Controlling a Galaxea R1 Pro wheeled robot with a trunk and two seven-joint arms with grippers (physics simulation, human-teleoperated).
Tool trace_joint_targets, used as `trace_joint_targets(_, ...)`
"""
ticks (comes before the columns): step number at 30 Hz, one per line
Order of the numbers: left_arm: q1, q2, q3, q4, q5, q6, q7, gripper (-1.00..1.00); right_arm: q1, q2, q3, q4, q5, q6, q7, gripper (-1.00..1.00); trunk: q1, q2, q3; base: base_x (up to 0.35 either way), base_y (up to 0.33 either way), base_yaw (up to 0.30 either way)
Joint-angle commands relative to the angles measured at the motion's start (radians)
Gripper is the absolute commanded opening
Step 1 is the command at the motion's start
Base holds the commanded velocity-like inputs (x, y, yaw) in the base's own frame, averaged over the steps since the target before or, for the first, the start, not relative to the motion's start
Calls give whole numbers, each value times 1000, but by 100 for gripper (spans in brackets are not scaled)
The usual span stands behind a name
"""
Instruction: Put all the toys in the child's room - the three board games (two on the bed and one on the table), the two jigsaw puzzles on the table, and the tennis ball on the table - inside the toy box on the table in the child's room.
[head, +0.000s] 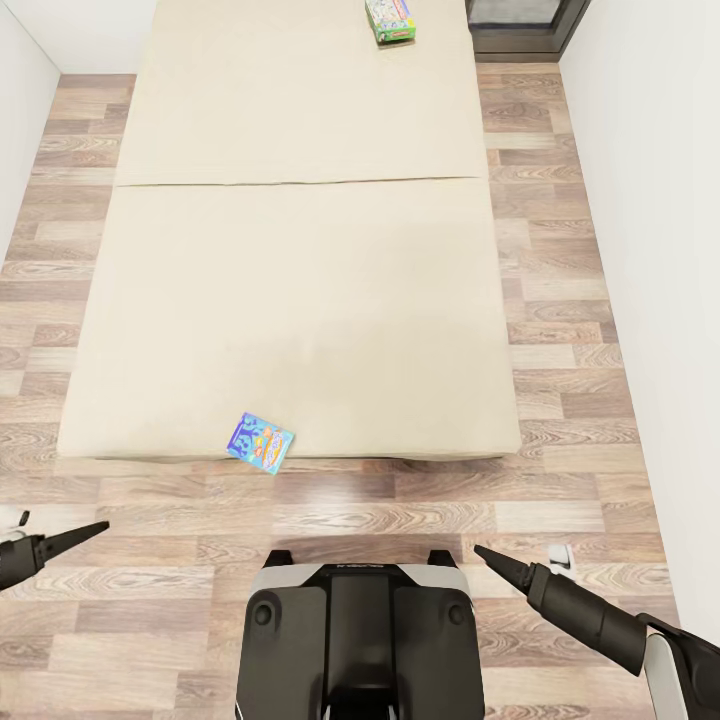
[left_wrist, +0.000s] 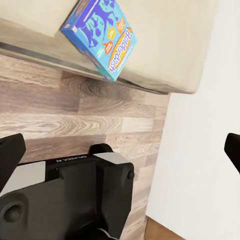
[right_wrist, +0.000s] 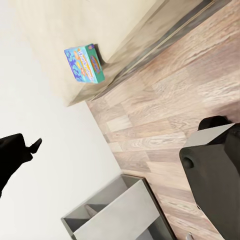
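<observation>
Both bed games remain uncollected: the blue game (head: 260, 442) lies at the near edge of the bed (head: 300, 300); the white-green game (head: 391, 20) lies at the far end. The left gripper (head: 85, 532) and right gripper (head: 492, 558) hold nothing; finger spacing cannot be determined.

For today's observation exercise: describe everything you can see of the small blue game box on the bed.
The small blue game box is a flat cardboard-looking rectangle with a bright blue lid carrying cartoon figures, orange spots and lettering, and teal sides. It looks closed. It lies flat, turned askew, at the near edge of the bed, one corner jutting slightly over the edge above the wood floor. Only the beige sheet touches it; both claws are well short of it.
</observation>
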Motion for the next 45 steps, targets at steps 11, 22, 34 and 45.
trace_joint_targets(11,2,-18,-1,5,-6,5,-4,100,-1,3,1,0,5,-18,3,100,1,-1,6,0,0,0)
trace_joint_targets(22,2,-29,-6,7,-10,4,-4,100,-1,14,4,0,5,-26,-18,100,1,-1,23,0,0,0)
trace_joint_targets(34,2,-53,-7,8,-12,3,-4,100,-1,14,4,0,4,-31,-21,100,1,-1,43,0,0,0)
trace_joint_targets(45,2,-69,-8,8,-13,-9,-4,100,-1,-2,-4,0,4,-30,-22,100,1,-1,61,0,0,0)
